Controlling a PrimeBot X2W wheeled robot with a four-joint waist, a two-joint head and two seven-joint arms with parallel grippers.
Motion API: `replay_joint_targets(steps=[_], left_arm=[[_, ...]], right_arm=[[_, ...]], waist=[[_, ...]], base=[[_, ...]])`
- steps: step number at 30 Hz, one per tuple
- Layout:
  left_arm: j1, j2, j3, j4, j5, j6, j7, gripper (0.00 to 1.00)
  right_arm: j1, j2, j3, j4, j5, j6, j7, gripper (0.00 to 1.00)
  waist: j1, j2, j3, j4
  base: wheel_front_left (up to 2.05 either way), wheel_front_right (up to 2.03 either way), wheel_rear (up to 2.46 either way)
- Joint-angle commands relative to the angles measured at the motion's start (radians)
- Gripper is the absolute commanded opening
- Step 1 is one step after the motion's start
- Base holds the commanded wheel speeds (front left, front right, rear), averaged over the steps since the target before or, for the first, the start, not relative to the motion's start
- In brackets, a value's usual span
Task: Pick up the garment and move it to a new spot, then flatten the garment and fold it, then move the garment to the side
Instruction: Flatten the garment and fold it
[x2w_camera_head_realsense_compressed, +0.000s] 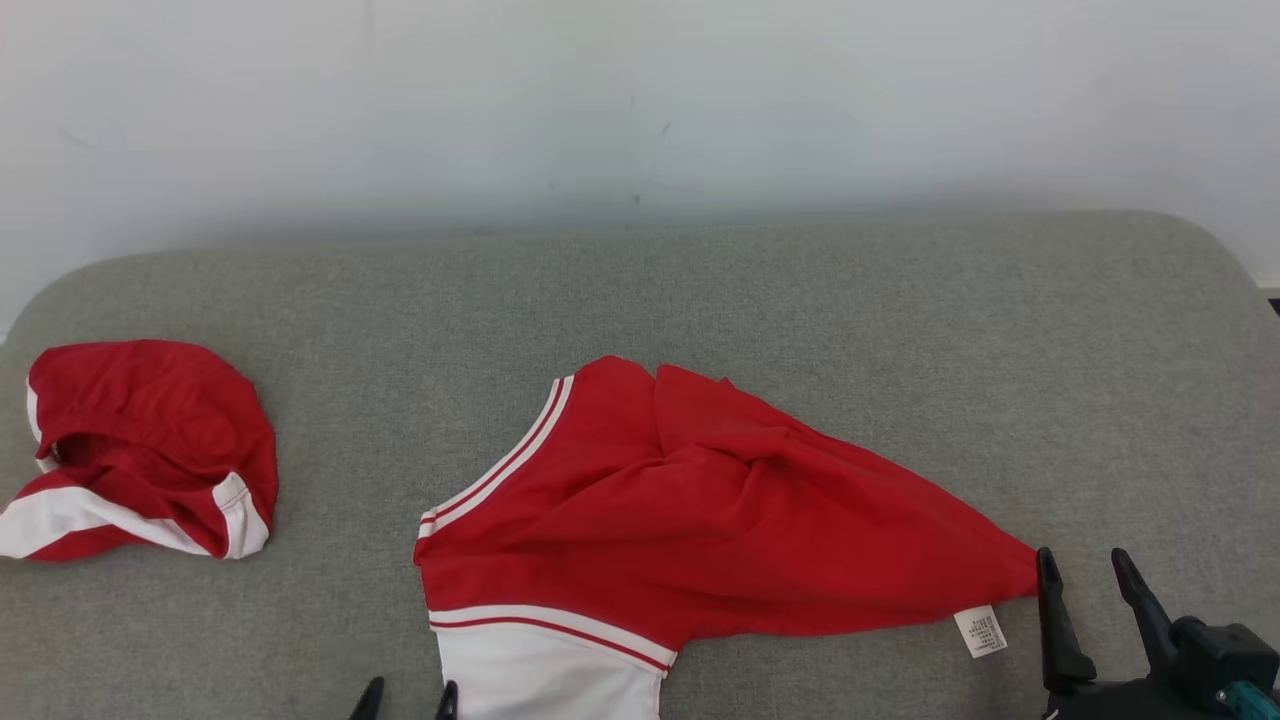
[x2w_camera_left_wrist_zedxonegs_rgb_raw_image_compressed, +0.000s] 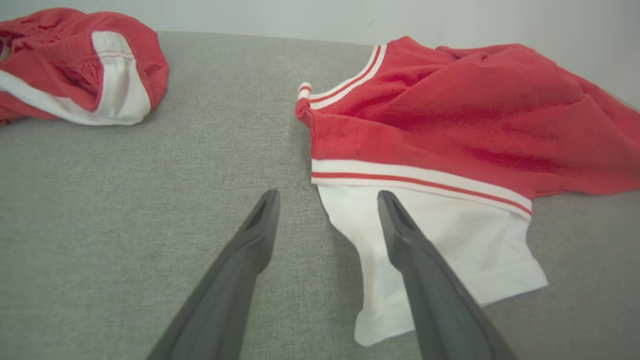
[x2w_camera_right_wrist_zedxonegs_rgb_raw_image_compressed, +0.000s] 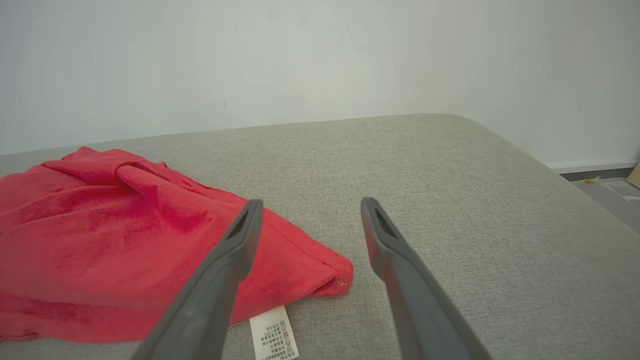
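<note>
A red garment with white-and-red striped trim lies crumpled on the grey padded surface, and its white sleeve points toward the front edge. My left gripper is open, low over the surface, its right finger above the sleeve's left side; its fingertips peek in at the bottom of the head view. My right gripper is open beside the garment's right corner, where a white care label sticks out. Neither gripper holds anything.
A second red-and-white garment sits bunched at the far left of the surface. A pale wall rises behind. The surface's rounded right edge drops to the floor.
</note>
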Motion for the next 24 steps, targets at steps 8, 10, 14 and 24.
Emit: replay_joint_targets(steps=[8, 10, 14, 24], left_arm=[[-0.033, 0.005, -0.106, 0.111, -0.029, -0.006, -0.001, 1.00], [-0.047, 0.007, -0.137, 0.130, -0.048, -0.005, -0.001, 1.00], [-0.052, 0.005, -0.163, 0.145, -0.073, -0.006, -0.001, 1.00], [-0.086, 0.004, -0.240, 0.162, -0.117, -0.006, -0.001, 0.30]], right_arm=[[-0.143, -0.036, -0.013, 0.230, 0.013, -0.002, 0.001, 1.00], [-0.186, -0.040, -0.009, 0.312, 0.025, -0.002, 0.000, 1.00], [-0.235, -0.039, 0.000, 0.404, 0.041, -0.002, 0.000, 1.00], [-0.303, -0.025, 0.063, 0.544, 0.123, -0.002, 0.001, 0.00]], waist=[[0.0000, 0.0000, 0.067, 0.000], [0.0000, 0.0000, 0.079, 0.003], [0.0000, 0.0000, 0.089, 0.005], [0.0000, 0.0000, 0.115, 0.014]], base=[[0.00, 0.00, 0.00], [0.00, 0.00, 0.00], [0.00, 0.00, 0.00], [0.00, 0.00, 0.00]])
